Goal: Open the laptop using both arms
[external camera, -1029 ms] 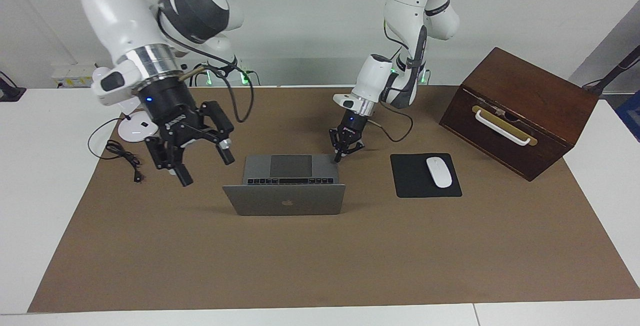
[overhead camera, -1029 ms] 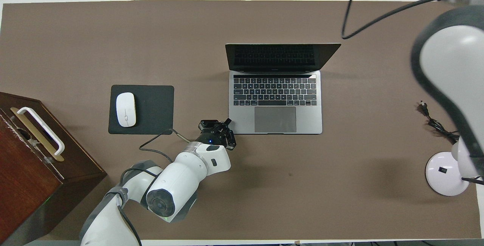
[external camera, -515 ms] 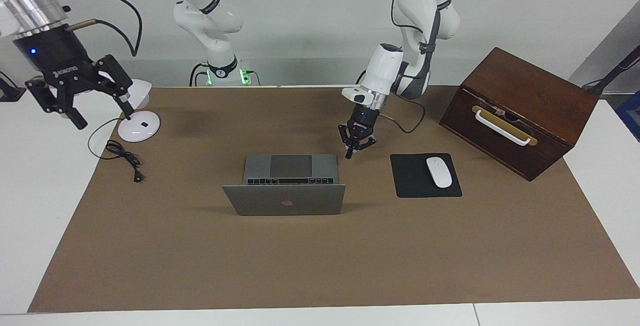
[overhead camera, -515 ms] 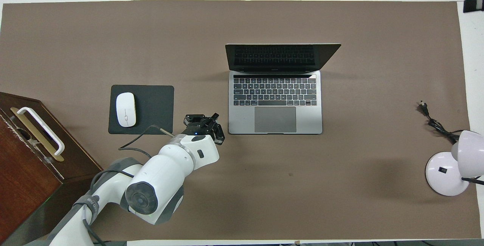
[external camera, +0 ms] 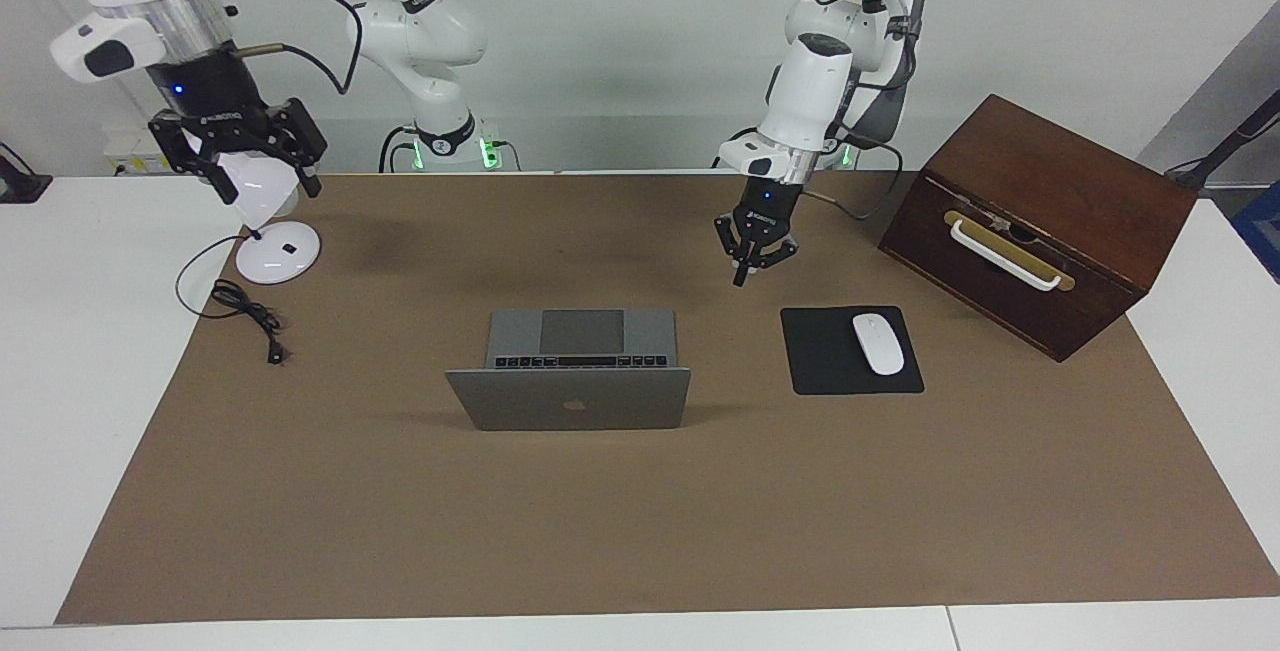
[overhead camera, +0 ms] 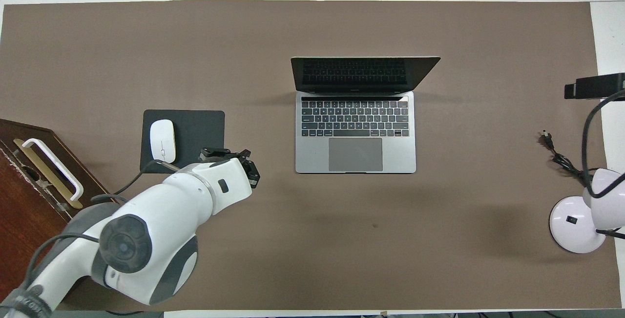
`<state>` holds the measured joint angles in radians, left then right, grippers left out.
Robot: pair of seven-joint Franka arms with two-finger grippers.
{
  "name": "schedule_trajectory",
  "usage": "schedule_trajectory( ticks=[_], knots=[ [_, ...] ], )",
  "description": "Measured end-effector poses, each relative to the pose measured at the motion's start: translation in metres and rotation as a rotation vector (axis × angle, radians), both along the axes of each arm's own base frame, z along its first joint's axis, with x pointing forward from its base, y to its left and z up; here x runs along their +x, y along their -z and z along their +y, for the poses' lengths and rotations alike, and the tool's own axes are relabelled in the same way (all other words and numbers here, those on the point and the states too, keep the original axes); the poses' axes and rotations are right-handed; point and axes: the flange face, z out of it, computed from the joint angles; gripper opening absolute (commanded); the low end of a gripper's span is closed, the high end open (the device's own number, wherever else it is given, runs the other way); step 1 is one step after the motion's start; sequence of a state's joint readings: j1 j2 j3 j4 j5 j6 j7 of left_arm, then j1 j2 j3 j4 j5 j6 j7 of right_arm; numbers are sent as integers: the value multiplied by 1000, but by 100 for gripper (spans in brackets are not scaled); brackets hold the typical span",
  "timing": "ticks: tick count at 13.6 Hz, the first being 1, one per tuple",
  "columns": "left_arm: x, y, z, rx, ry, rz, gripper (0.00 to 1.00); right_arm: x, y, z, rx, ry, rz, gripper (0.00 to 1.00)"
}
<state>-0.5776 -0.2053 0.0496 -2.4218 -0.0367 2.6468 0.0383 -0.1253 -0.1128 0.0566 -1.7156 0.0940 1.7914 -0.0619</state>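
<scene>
Jaws of the left gripper (external camera: 741, 280) are seen closed, fingertips together, with nothing held; it is raised over the brown mat (external camera: 640, 531) between the laptop (external camera: 575, 371) and the mouse pad (external camera: 850, 349). Jaws of the right gripper (external camera: 262, 184) are spread wide and empty, raised over the white lamp (external camera: 270, 231). The laptop is found open at mid-table, untouched
</scene>
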Motion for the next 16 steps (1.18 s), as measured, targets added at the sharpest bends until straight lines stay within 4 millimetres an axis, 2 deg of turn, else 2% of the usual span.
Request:
schedule_trajectory(
  ticks=[1,2,3,5,9,13,16],
  knots=[
    [7,-24,11,25,-7,38,90,-4,13,0,-1,3,-1,100],
    [15,-52,23,44,-18,71,100,-6,21,0,-3,6,-7,100],
    [22,-73,34,54,-34,90,100,-7,23,0,-3,7,-10,100],
    [33,-97,54,60,-73,109,100,-8,22,0,-4,8,-12,100],
    [50,-120,102,72,-169,160,100,-13,25,0,-15,2,27,100],
    [63,-153,164,71,-288,186,100,-42,33,-1,-47,-14,233,100],
    [68,-161,200,69,-357,192,100,-50,32,-4,-76,-14,274,100]
  ],
)
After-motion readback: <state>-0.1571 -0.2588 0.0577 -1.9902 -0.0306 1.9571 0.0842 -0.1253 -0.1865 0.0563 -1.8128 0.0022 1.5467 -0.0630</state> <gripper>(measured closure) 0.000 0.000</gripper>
